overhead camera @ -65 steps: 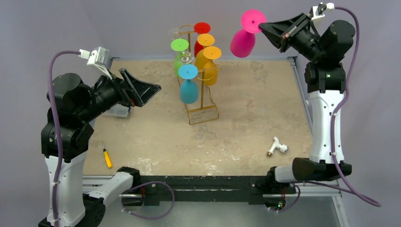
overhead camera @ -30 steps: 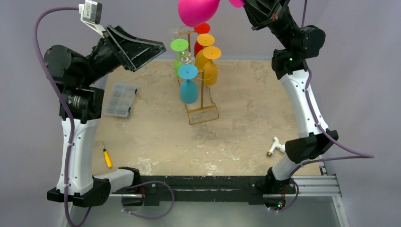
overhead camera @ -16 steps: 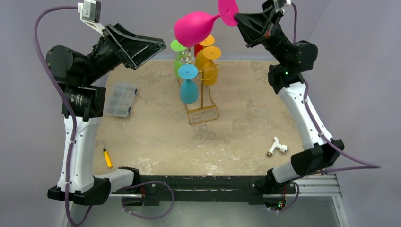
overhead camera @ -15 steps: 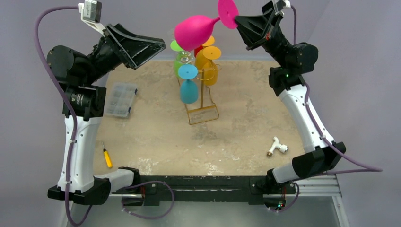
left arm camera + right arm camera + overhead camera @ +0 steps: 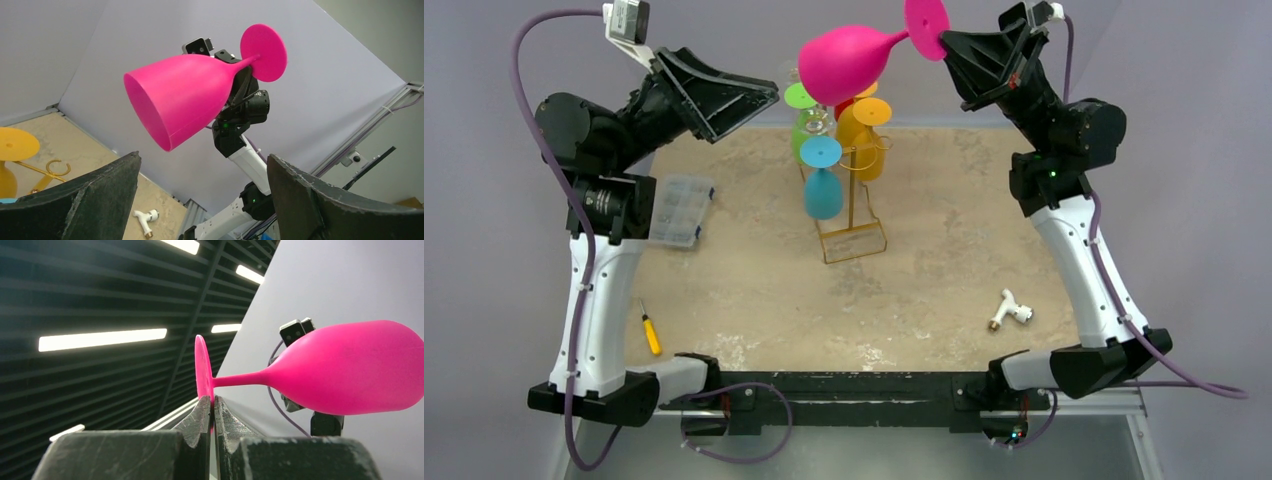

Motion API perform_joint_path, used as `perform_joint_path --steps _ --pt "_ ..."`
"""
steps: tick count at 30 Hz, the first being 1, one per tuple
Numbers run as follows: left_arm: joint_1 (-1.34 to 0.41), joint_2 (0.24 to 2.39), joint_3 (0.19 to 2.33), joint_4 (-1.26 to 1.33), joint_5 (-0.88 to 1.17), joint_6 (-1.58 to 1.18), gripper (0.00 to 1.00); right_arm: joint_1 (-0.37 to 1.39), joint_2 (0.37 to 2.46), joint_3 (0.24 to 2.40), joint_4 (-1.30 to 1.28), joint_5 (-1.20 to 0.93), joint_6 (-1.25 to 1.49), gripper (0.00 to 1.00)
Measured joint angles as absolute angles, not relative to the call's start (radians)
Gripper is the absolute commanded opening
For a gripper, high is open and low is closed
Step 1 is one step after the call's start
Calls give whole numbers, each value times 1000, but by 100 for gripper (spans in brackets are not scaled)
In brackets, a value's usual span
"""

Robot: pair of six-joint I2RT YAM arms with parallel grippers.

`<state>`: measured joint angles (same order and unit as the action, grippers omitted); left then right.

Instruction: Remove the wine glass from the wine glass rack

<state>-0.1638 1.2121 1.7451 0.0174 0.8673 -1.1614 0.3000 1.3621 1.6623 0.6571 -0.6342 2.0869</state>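
The gold wine glass rack (image 5: 851, 205) is seen standing mid-table. The pink wine glass (image 5: 849, 62) is held high above it, clear of the hooks, with its long axis near level. Its foot is pinched edge-on in the clamped right gripper (image 5: 946, 42). The bowl's mouth is pointed toward the spread, empty left gripper (image 5: 749, 112), just beside it.

A beige, stone-patterned tabletop (image 5: 944, 220) carries four things. The gold wine glass rack (image 5: 852, 210) stands on its wire base just toward 12 o'clock from the middle. A clear compartment box (image 5: 679, 209) lies at 10 o'clock, a yellow-handled screwdriver (image 5: 651, 331) at 8 o'clock, and what looks like a small white tap fitting (image 5: 1011, 312) at 4 o'clock.
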Motion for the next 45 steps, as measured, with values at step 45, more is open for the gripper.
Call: perform_joint_path --steps 45 --pt "-164 1378 1818 594 947 -1667 73 440 1525 1854 633 -565 2091 0"
